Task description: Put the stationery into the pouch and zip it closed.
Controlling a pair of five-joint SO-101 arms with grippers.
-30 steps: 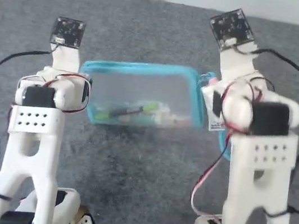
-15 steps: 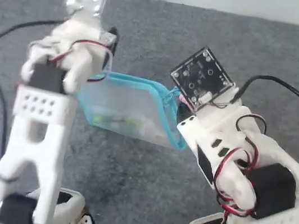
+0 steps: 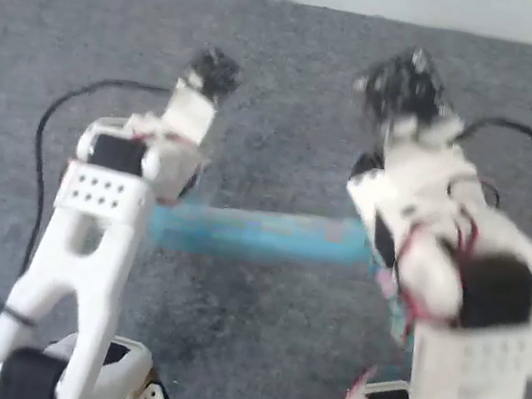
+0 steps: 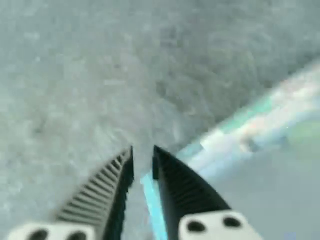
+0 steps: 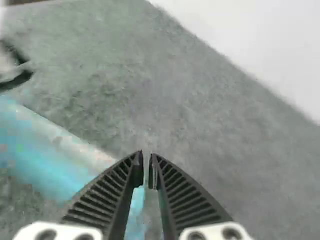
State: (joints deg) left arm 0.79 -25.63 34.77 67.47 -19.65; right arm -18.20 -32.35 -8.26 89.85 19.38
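the pouch (image 3: 260, 234) shows edge-on against the grey bench (image 3: 293, 92), a thin blue strip stretched between the two arms. at the pouch's left end, the left gripper (image 4: 143, 152) is pinched on its blue rim, a sliver of trim showing between the fingers. at the pouch's right end, the right gripper (image 5: 144, 161) is clamped on the blue edge too, fingers nearly touching. what's inside the pouch is too blurred to tell.
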